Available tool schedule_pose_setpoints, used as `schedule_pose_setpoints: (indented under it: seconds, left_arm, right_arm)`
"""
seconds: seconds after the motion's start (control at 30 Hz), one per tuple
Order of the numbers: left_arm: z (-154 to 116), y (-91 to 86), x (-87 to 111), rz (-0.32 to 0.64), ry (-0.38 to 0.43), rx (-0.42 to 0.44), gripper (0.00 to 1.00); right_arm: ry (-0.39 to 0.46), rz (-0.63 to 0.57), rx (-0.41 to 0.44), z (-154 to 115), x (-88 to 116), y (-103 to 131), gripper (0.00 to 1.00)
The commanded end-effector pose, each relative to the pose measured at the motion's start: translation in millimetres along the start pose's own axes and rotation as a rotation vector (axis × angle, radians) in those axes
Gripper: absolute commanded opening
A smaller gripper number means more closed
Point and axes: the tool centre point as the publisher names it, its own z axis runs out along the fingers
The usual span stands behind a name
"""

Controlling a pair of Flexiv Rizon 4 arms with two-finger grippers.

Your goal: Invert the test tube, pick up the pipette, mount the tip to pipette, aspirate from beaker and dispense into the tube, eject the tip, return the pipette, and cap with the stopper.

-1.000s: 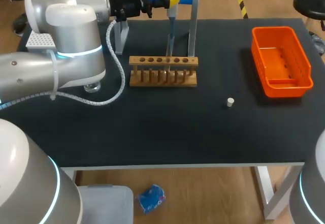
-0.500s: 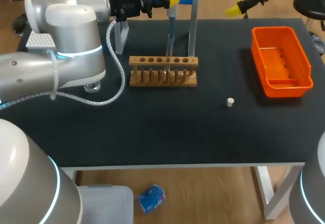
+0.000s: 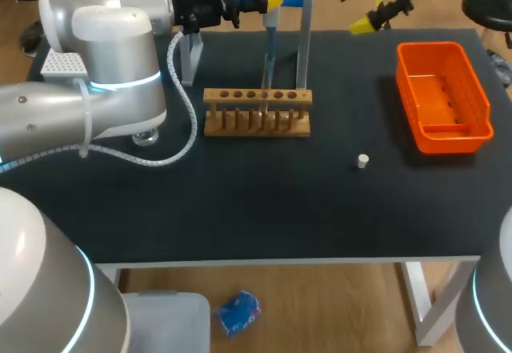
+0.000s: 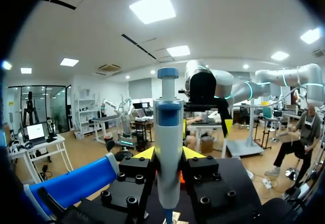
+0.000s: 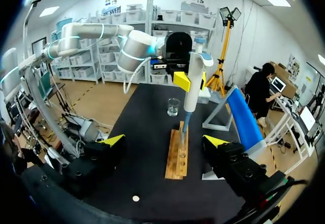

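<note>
Matte black desk is carrying everything. Glossy grey-white left arm is coming in from the left, reaching to the far edge. Orange moulded-plastic basket, rectangular with a slotted floor, is sitting at the far right. Blue-topped slanted stand on metal legs is standing behind the long wooden rack with its row of round holes.

Left gripper is clamping both yellow-tipped fingers onto the slim white-grey pipette with a blue plunger cap. It is holding the pipette upright above the rack, its narrow lower end pointing down at the rack's middle holes. Can't tell whether it's touching.

Right gripper is hanging over the far desk edge between the stand and the basket, fingers spread wide, gripping nothing.

Clear glass beaker is sitting beyond the rack's end, near the left arm. Small white cylindrical stopper is lying alone on bare desk, near the basket and the rack but touching neither.
</note>
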Motion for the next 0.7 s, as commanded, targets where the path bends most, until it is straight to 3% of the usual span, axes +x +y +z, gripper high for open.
schedule_pose_setpoints:
  seconds: [0.03, 0.27, 0.7]
  left_arm:
    - [0.8, 0.0, 0.7, 0.000, -0.005, 0.001, 0.00]
    - [0.8, 0.0, 0.7, 0.000, -0.005, 0.001, 0.00]
    - [0.8, 0.0, 0.7, 0.000, -0.005, 0.001, 0.00]
  right_arm:
    - [-0.023, 0.004, 0.009, 21.2, 1.8, -12.7, 1.00]
    - [-0.047, -0.025, 0.102, 53.2, 0.1, -41.3, 1.00]
    - [-0.046, -0.039, 0.134, 105.1, -18.1, -78.0, 1.00]
